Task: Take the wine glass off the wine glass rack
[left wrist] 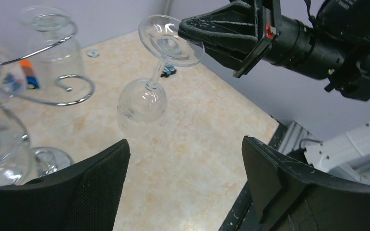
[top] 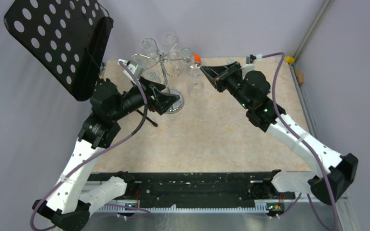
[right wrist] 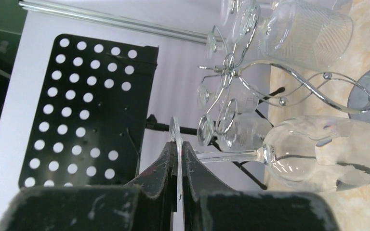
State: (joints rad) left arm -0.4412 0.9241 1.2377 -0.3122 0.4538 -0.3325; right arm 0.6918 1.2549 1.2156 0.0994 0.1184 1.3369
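right tool (right wrist: 177, 147): fingers pressed together on the flat foot of the wine glass (right wrist: 327, 154), thin edge of the foot pinched between the pads. glass hangs foot up, bowl down, tilted. the stem runs out from my fingers toward the bowl.

from above, the right tool (top: 203, 69) sits at the far middle of the surface (top: 221, 139). the wine glass (top: 195, 79) is under its tip, just right of the wine glass rack (top: 164, 67).

left wrist view: the wine glass (left wrist: 147, 98) is apart from the rack's scroll arms (left wrist: 53, 91) and touches no wire. the bowl is high over the surface.

left tool (left wrist: 185, 149): jaws spread wide, nothing between them. from above, the left tool (top: 169, 101) is high over the rack's disc base (top: 177, 105).

other glasses (top: 149, 45) hang upside down on the rack's arms.

black perforated music stand (top: 58, 43) at far left, behind the left arm.
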